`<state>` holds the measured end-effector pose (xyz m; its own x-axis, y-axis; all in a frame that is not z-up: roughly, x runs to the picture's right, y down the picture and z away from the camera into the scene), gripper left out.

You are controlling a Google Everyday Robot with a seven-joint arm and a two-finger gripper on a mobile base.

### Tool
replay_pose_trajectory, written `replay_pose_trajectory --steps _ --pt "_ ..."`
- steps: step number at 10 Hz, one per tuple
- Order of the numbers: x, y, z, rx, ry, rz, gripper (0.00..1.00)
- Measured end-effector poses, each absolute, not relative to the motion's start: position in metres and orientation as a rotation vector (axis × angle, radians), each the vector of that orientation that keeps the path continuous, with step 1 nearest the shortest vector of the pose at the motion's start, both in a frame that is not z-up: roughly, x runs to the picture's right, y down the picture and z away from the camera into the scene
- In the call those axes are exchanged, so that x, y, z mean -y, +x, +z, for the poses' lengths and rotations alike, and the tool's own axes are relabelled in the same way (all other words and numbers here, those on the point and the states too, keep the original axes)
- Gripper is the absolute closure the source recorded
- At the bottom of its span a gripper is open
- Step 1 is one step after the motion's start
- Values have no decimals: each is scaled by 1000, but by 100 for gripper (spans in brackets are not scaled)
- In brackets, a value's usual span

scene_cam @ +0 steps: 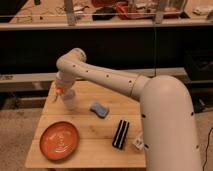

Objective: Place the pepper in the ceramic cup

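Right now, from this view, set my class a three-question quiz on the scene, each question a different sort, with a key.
1. True or false: the blue sponge lies right of the ceramic cup in the picture.
2. Multiple choice: the gripper, with the pepper at it, is A) by the cup, far left of the table; B) at its near right corner; C) mid-table.
3. Fill in: the round plate at the front left is ___ in colour.
Key: 1 true; 2 A; 3 orange.
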<state>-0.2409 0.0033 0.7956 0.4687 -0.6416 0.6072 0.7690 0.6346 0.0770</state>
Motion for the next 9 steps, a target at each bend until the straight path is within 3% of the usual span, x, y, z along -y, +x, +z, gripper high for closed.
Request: replay_pose_trajectory --steps 2,6,7,9 --pt "-5 -243 798 651 -219 -875 75" --pt "-6 -244 801 655 -222 -874 88" --pt "-7 -245 801 657 -224 -876 83" --pt "-9 -248 802 663 -227 -882 64"
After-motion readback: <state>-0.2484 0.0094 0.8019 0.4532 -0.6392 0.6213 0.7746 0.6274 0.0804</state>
